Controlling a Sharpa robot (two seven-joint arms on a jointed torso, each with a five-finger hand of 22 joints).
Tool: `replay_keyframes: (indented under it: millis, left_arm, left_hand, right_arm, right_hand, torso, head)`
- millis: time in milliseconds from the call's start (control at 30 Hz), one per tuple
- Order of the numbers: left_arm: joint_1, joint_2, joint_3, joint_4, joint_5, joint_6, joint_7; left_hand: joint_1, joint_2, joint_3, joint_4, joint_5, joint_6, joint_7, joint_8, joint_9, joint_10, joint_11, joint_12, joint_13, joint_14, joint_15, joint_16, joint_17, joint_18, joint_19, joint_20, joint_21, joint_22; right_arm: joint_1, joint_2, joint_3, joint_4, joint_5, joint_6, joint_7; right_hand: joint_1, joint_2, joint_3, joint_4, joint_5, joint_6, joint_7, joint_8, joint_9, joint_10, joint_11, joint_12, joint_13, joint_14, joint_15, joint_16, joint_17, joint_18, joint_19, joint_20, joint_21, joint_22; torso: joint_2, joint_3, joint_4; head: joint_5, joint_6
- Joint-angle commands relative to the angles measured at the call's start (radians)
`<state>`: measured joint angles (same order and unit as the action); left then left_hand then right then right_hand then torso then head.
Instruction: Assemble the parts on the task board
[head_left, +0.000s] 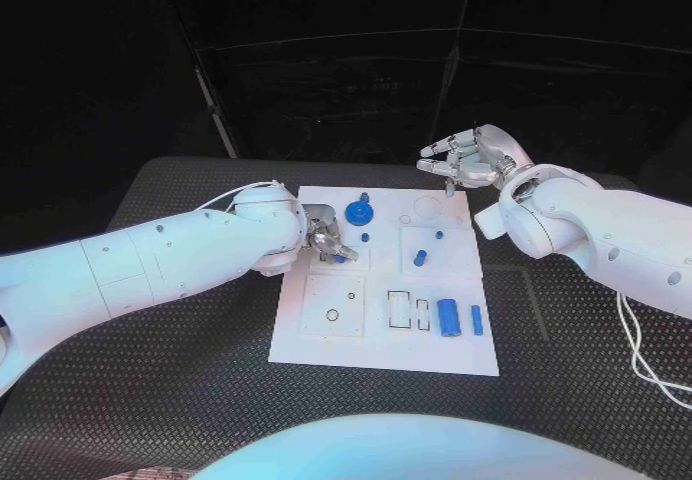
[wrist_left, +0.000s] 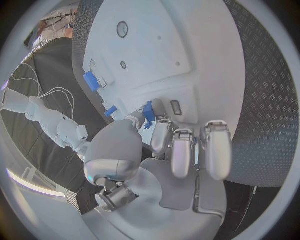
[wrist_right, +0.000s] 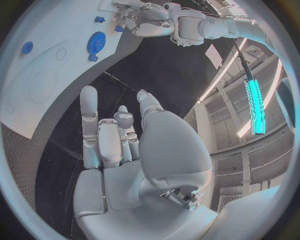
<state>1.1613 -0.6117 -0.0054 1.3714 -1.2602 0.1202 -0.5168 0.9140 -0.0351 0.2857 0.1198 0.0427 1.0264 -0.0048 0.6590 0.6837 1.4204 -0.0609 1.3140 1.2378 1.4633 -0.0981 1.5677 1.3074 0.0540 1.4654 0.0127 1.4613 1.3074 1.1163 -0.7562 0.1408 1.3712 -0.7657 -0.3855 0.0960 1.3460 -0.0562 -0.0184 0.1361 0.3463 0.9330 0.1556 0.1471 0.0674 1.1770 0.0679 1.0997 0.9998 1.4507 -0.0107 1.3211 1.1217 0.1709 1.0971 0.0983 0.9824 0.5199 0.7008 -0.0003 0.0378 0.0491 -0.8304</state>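
Note:
The white task board (head_left: 329, 345) lies in the middle of the table. My left hand (head_left: 325, 240) is low over the board's left side and pinches a small blue part (wrist_left: 149, 112) between thumb and a finger, a little above the board's surface. A blue gear (head_left: 359, 211) stands just beyond that hand. Blue pegs (head_left: 420, 257) stand mid-board. A blue cylinder (head_left: 449, 317) and a thin blue bar (head_left: 476, 319) lie at the near right. My right hand (head_left: 469, 160) is raised past the board's far right corner, fingers apart, holding nothing.
Empty recesses (head_left: 398, 309) and a round hole (head_left: 332, 315) mark the board's near half. The black ribbed mat (head_left: 173, 400) surrounds the board. A white cable (head_left: 642, 360) trails by my right arm. In the right wrist view the gear (wrist_right: 96, 42) and my left hand (wrist_right: 140, 15) appear.

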Motion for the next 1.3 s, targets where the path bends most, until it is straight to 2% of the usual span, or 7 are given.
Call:
replay_keyframes:
  millis: [33, 800, 1300]
  left_arm:
    - [-0.006, -0.002, -0.005, -0.001, 0.002, -0.008, -0.015]
    - [-0.007, -0.007, -0.004, 0.002, -0.004, -0.051, -0.016]
    - [-0.007, -0.011, -0.003, 0.007, -0.021, -0.067, -0.016]
  left_hand:
    - [-0.012, 0.001, -0.007, 0.000, 0.005, 0.003, 0.006, -0.003, -0.001, 0.005, 0.002, 0.001, 0.000, 0.107, -0.006, 0.003, 0.263, -0.019, 0.025, -0.004, 0.004, 0.126]
    - [-0.009, 0.001, -0.010, 0.000, 0.005, 0.002, 0.006, -0.003, -0.001, 0.003, 0.001, -0.002, -0.004, 0.107, -0.006, 0.003, 0.263, -0.017, 0.023, -0.004, 0.001, 0.122]
    - [0.003, 0.003, -0.013, -0.003, 0.006, -0.002, 0.006, -0.004, -0.001, 0.001, 0.001, -0.005, -0.007, 0.107, -0.007, 0.003, 0.263, -0.017, 0.023, -0.005, 0.000, 0.122]
  right_arm:
    - [0.002, 0.000, 0.001, 0.001, -0.001, 0.005, 0.008]
    - [0.002, -0.003, 0.001, 0.003, -0.001, 0.003, 0.009]
    - [0.002, -0.006, 0.001, 0.003, -0.001, 0.002, 0.008]
  right_hand:
    - [-0.008, 0.001, 0.000, 0.006, 0.001, -0.005, 0.000, 0.004, 0.001, -0.004, 0.001, 0.004, -0.001, -0.005, 0.004, -0.006, -0.001, 0.007, 0.005, 0.002, -0.004, -0.001]
    - [-0.013, 0.000, -0.003, 0.009, 0.000, -0.005, 0.000, 0.005, 0.001, -0.005, 0.001, 0.004, -0.003, -0.005, 0.004, -0.007, -0.003, 0.008, 0.003, 0.002, -0.006, -0.004]
    - [-0.013, -0.001, -0.003, 0.010, -0.001, -0.005, 0.000, 0.005, 0.002, -0.006, 0.001, 0.003, -0.004, -0.005, 0.004, -0.007, -0.002, 0.008, 0.003, 0.002, -0.007, -0.005]
  torso:
    - [0.000, 0.0001, 0.0004]
    - [0.000, 0.0005, -0.0001]
    - [0.000, 0.0004, 0.0006]
  head:
    - [0.000, 0.000]
    - [-0.001, 0.002]
    - [-0.003, -0.002]
